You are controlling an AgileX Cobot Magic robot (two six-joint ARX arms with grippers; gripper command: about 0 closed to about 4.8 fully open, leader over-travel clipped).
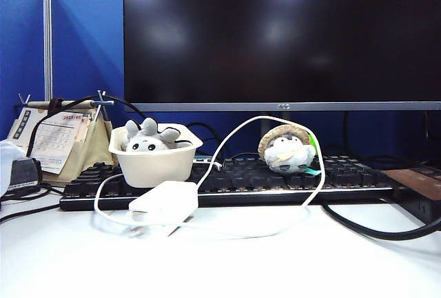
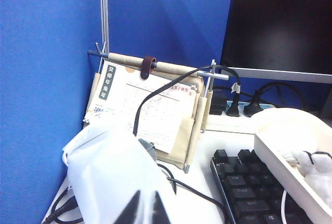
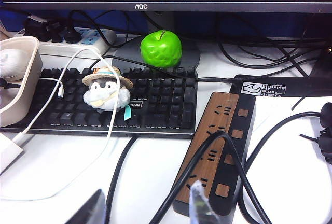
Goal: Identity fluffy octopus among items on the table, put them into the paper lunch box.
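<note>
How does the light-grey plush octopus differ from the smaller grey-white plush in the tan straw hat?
The light-grey plush octopus sits inside the cream paper lunch box; the smaller grey-white plush with the tan straw hat sits directly on the black keyboard. The octopus is bareheaded with stubby limbs sticking up; the other wears a hat. The octopus looks larger. Both are soft, pale-faced, dark-eyed toys.

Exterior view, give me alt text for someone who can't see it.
A grey fluffy octopus sits inside the paper lunch box, which rests on a black keyboard before a dark monitor. A hatted plush sits farther right, a white power adapter in front. No gripper shows.
</note>
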